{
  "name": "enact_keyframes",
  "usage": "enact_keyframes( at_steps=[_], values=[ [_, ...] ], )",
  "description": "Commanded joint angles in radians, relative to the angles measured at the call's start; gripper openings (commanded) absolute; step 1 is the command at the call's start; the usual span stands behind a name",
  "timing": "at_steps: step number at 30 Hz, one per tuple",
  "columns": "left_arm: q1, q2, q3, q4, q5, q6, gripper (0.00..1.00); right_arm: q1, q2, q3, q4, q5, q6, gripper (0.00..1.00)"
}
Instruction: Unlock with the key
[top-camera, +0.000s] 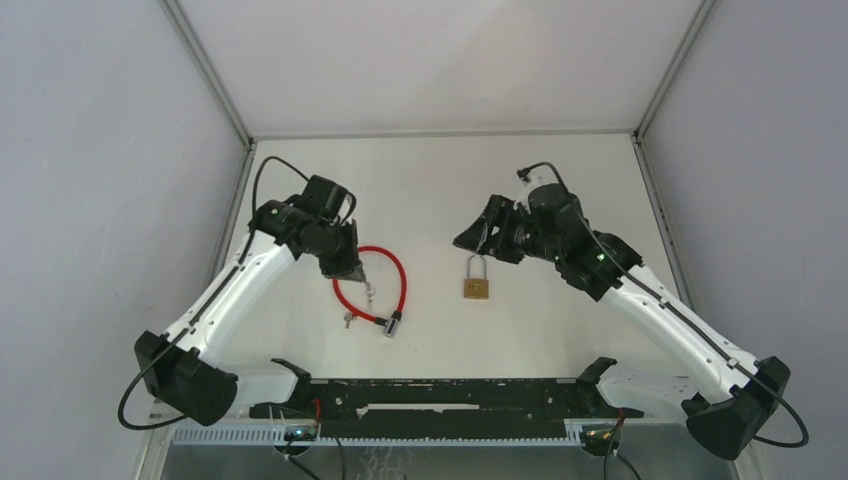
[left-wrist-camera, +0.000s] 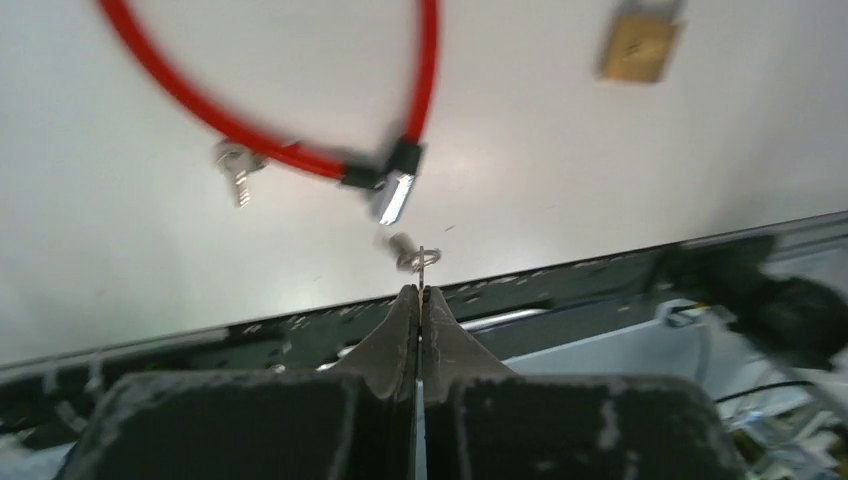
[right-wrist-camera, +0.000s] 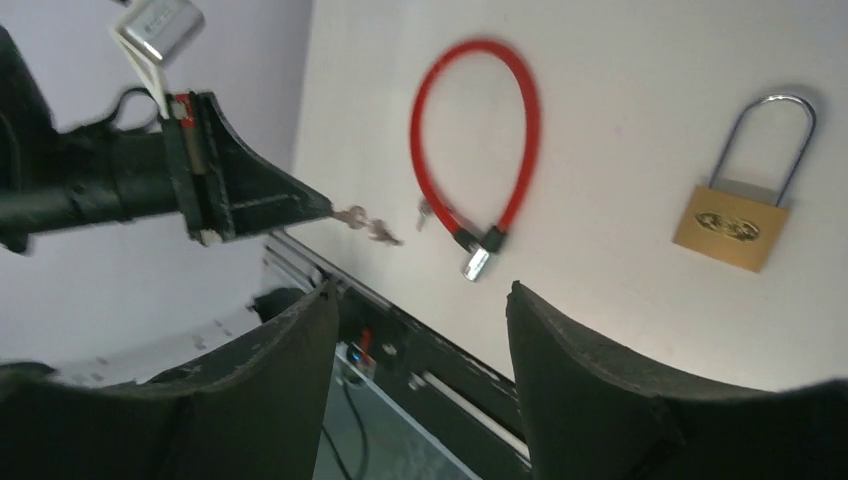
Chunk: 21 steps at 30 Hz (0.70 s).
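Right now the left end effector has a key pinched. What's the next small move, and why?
Probably lower the open right end effector onto the brass padlock and close on its body. The left end effector is shut on the key, while the padlock lies flat and unheld, so it would likely slide when the key goes in.

No word, number or brand can be read anywhere; the only mark is a dark oval emblem on the front of the square brass padlock with a silver shackle (right-wrist-camera: 735, 228), too blurred to make out.
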Motion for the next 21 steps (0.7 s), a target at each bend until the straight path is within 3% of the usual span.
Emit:
enact_keyframes(
  at_steps=[1,7,14,18,21],
  values=[
    [-0.033,-0.022,0.071,-0.206,-0.099,0.175,0.00,0.022,0.045,0.037,-0.073,-0.120,-0.207,0.68],
    [-0.117,-0.028,0.107,-0.162,-0.036,0.251,0.00,0.059,0.088,0.034,0.009,-0.262,-0.305,0.65],
    [-0.151,-0.085,0.130,-0.086,0.011,0.289,0.00,0.077,0.091,0.035,0.045,-0.240,-0.314,0.66],
    [-0.150,-0.114,0.115,-0.054,0.048,0.299,0.00,0.083,0.068,0.034,0.027,-0.186,-0.279,0.70],
    [-0.150,-0.126,0.102,-0.039,0.055,0.296,0.00,0.106,0.031,0.034,0.000,-0.093,-0.272,0.82]
  ],
)
